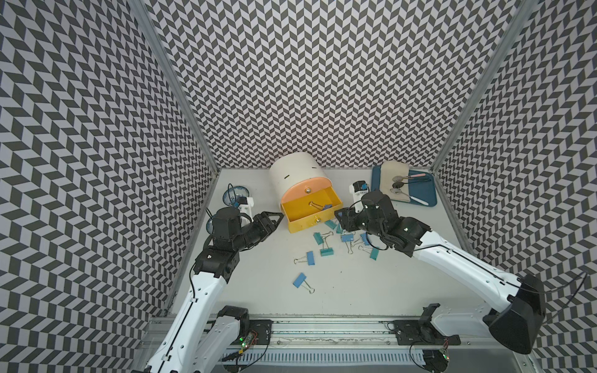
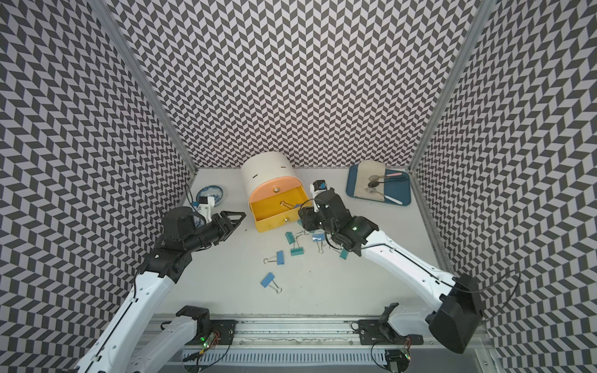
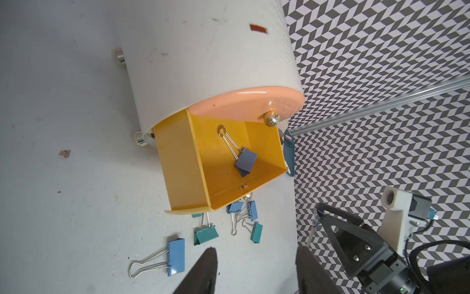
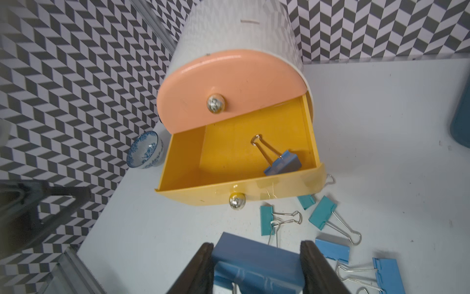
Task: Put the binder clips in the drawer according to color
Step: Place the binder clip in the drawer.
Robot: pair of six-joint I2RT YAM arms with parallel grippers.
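Drawer [image 4: 284, 187]: 1 blue clip [image 4: 283, 163] | right fingers [image 4: 198, 269]: 1 held clip [image 4: 256, 262]

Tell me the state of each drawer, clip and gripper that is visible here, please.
pink drawer: shut.
yellow drawer: pulled open.
clip in drawer: blue, lying inside the yellow drawer.
right gripper: shut on the held clip, a blue one.
left gripper: open, empty.
loose clips: blue and teal, lying on the table.
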